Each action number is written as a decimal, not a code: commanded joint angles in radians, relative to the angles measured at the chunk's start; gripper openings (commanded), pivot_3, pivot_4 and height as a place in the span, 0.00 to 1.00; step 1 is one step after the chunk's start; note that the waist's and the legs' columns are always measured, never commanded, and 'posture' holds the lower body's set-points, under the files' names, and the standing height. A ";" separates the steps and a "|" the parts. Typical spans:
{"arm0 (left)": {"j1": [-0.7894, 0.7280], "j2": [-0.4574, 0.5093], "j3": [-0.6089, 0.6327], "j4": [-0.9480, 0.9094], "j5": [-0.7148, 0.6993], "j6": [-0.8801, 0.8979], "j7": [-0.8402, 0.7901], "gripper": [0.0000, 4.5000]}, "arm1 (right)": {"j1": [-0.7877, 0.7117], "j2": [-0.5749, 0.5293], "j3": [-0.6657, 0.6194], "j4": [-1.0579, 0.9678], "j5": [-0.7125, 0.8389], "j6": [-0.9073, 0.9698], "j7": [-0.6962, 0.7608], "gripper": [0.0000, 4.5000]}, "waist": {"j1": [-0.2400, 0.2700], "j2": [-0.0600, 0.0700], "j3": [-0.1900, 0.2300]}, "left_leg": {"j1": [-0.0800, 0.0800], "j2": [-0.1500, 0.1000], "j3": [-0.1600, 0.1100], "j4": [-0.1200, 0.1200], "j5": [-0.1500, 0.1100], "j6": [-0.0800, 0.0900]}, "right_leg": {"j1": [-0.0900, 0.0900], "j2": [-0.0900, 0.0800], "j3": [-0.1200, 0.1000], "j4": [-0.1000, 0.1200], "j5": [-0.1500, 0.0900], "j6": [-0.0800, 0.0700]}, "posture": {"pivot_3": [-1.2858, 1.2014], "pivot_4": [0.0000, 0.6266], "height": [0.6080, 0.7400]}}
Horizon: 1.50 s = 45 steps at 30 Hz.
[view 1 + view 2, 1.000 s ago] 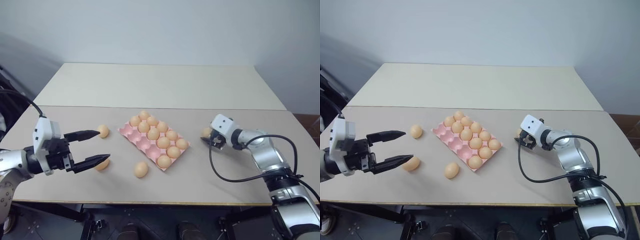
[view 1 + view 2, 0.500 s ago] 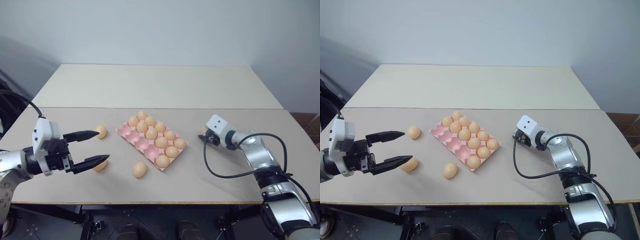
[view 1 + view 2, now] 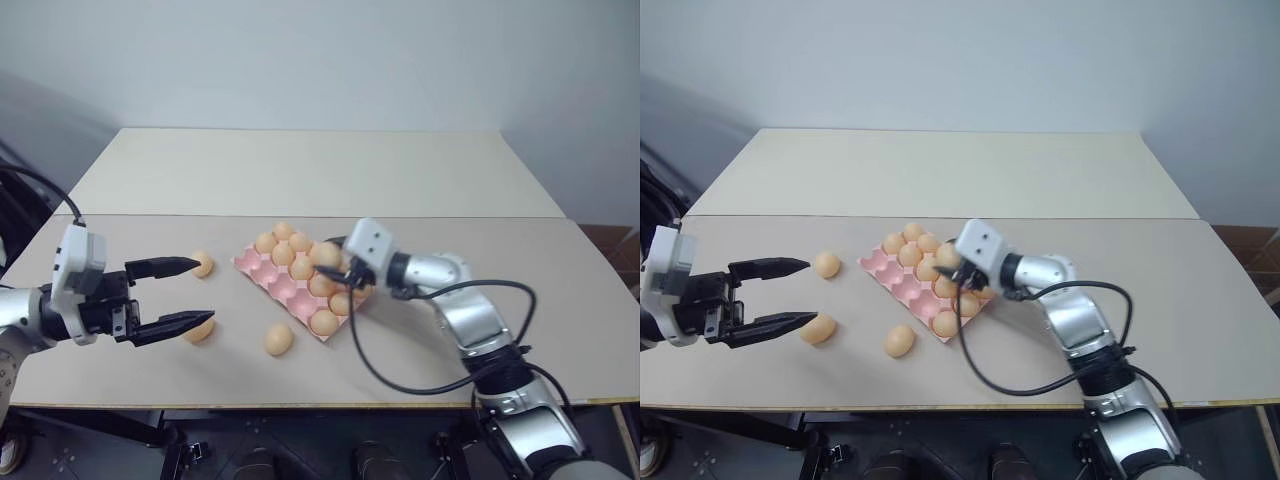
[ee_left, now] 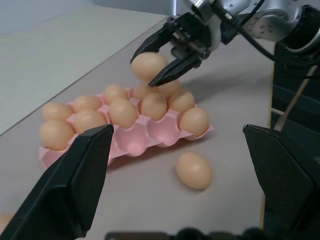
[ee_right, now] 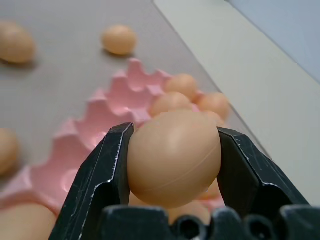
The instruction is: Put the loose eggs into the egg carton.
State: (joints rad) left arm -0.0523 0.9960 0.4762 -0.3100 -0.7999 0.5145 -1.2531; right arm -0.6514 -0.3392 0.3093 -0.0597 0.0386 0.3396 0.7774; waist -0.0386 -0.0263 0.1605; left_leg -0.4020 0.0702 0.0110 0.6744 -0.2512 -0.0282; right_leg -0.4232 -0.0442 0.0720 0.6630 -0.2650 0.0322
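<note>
Egg carton (image 3: pixel 285 283): pink moulded tray, no lid, lying askew near the middle of the table, closer to the front edge than the back; its cups run from the far-left corner toward the near-right.
Carton contents: tan eggs fill the two rows on the side toward the table's right edge; the row toward the left edge shows bare pink cups.
Held egg (image 5: pixel 174 157): light-brown, pinched between the two black fingers of the right end effector (image 4: pixel 167 56), raised above the filled cups and not touching the carton.
Right end effector state: pressed onto the egg from both sides, one finger (image 5: pixel 97 175) on each flank of the shell.
Right arm: reaches in from the table's right side, across the near-right end of the carton.
Loose egg, far left (image 3: pixel 203 263): on the table left of the carton, just off the tip of the left end effector's upper finger.
Loose egg, near left (image 3: pixel 201 330): on the table by the tip of the lower finger; contact cannot be told.
Loose egg, front (image 3: pixel 279 340): on the table just off the carton's near edge, apart from it, toward the front edge.
Left end effector (image 3: pixel 195 293): fingers spread wide, holding nothing, pointing toward the carton from the left side of the table.
Table (image 3: pixel 300 170): pale, two surfaces meeting in a seam behind the carton; the far part is bare.
</note>
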 commanded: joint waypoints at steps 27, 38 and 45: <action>0.039 0.044 0.026 0.001 0.014 -0.001 -0.074 1.00 | 0.021 -0.044 -0.022 -0.116 0.050 -0.020 0.102 1.00 | -0.004 0.000 0.000 | 0.000 0.000 0.000 0.000 0.000 0.000 | 0.000 0.000 0.000 0.000 0.000 0.000 | 0.52 0.24 1.00; 0.134 0.064 0.141 0.105 0.081 -0.032 -0.107 1.00 | 0.292 -0.415 -0.400 -0.301 0.388 -0.038 0.393 1.00 | 0.016 0.000 0.000 | 0.001 0.000 0.000 0.000 0.000 0.000 | 0.000 0.000 0.000 -0.001 0.000 0.000 | 0.52 0.24 1.00; 0.160 0.071 0.182 0.168 0.122 -0.054 -0.126 1.00 | 0.433 -0.549 -0.525 -0.301 0.463 -0.062 0.492 1.00 | 0.017 0.000 0.000 | 0.003 0.000 0.001 0.000 0.000 0.000 | 0.003 0.000 0.000 -0.001 -0.001 0.000 | 0.52 0.24 1.00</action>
State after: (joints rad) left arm 0.1081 1.0485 0.6311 -0.1387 -0.6836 0.4799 -1.3679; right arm -0.2175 -0.8797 -0.1824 -0.3360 0.4767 0.3047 1.2617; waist -0.0220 -0.0266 0.1609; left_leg -0.3987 0.0703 0.0119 0.6745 -0.2513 -0.0281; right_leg -0.4205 -0.0443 0.0724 0.6623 -0.2658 0.0318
